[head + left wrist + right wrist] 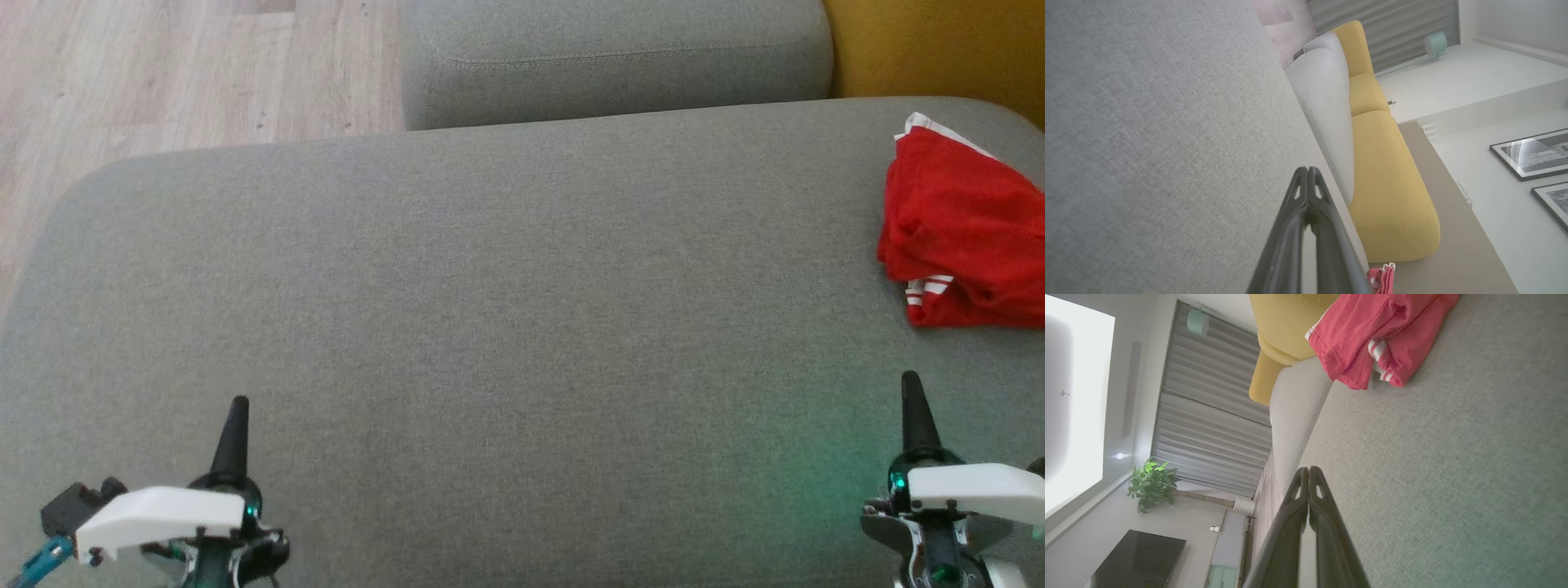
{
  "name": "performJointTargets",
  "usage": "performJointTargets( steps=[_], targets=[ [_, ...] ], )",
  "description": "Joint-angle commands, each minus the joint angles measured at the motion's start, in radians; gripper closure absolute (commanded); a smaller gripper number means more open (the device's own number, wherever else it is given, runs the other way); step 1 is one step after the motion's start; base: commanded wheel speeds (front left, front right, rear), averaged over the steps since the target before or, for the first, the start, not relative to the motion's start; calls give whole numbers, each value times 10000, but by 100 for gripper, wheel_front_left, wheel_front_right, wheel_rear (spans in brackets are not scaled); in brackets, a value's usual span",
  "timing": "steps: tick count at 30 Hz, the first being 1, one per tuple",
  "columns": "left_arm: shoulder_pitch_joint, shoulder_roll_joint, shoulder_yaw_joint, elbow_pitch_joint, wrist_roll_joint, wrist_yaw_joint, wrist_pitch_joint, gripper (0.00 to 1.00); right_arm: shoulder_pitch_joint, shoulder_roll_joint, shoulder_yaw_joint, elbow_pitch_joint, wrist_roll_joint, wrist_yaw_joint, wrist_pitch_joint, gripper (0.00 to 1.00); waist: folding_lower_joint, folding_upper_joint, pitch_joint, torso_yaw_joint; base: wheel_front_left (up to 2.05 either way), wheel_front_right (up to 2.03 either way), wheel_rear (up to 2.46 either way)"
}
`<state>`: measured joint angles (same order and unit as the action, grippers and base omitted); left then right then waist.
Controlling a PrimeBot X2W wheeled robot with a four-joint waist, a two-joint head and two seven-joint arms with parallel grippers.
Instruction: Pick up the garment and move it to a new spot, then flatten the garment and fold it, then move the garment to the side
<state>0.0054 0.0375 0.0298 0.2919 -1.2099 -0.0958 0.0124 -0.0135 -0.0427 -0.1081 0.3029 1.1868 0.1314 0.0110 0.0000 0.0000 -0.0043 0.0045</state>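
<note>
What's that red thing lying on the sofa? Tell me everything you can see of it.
It is a red garment of soft, thin-looking cloth, with white stripes along one hem and a white edge at its far end. It lies loosely bundled in folds, not spread flat, at the far right of the grey sofa seat, on which it rests. The head view's right edge cuts part of it off.

home living room, sofa (490, 286), curtains (1208, 416), houseplant (1152, 484)
</note>
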Motion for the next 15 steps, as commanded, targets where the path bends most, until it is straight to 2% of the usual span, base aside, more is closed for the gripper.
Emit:
performJointTargets(
  steps=[1, 15],
  targets=[
    [-674, 105, 355, -377, -347, -92, 97, 100, -583, -59, 107, -395, 397, -6, 130, 100, 0, 0, 4, -2, 0, 0, 0],
    [-882, 115, 575, -416, -1984, -208, 509, 100, -746, -67, 33, -478, 2117, -6, 532, 100, 0, 0, 35, -22, 0, 0, 0]
  ],
)
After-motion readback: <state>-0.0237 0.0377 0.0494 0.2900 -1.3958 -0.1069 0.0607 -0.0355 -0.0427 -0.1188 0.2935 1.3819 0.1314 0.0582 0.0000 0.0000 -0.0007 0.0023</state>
